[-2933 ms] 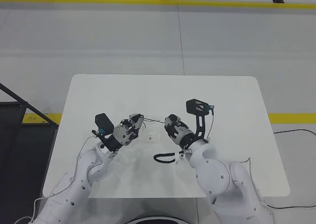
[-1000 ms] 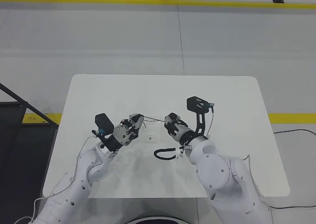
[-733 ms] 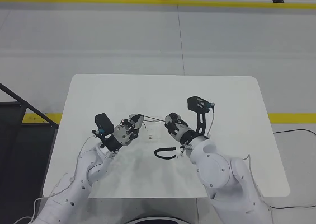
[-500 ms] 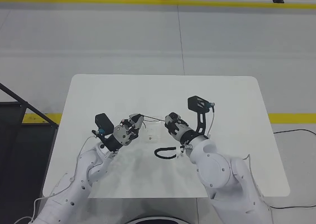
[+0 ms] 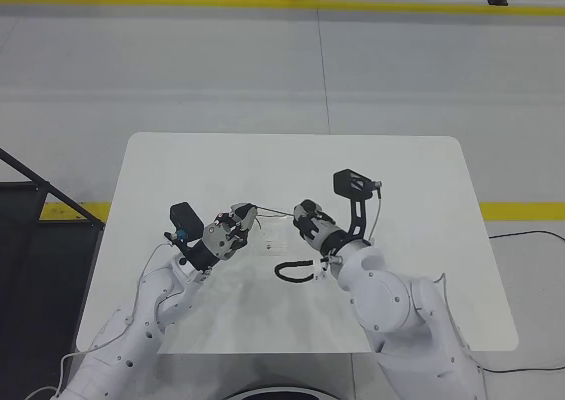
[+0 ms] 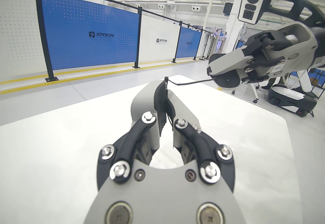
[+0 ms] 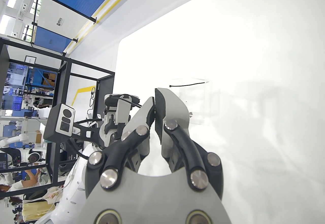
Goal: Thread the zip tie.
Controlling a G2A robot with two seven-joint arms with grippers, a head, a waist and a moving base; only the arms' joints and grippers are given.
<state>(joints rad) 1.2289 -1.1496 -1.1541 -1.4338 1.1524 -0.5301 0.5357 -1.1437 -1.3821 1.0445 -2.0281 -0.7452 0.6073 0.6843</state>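
Note:
A thin black zip tie (image 5: 274, 211) spans the gap between my two grippers above the middle of the white table (image 5: 412, 180). My left gripper (image 5: 245, 212) is shut on its head end, which pokes out above the fingertips (image 6: 162, 90) in the left wrist view. From there the zip tie strap (image 6: 188, 82) runs sideways to my right gripper (image 6: 211, 75), which is shut on the tail end. In the right wrist view the right gripper (image 7: 155, 97) has its pads pressed together, and the left gripper (image 7: 122, 102) sits just beyond it.
A small clear box (image 5: 275, 240) sits on the table below the grippers, with a spare black zip tie (image 7: 189, 85) lying at it. A black cable loop (image 5: 292, 269) hangs under the right wrist. A black frame (image 5: 2, 160) stands off the table's left side.
The right gripper has edged slightly toward the left one, still holding the strap. The left arm has kept still.

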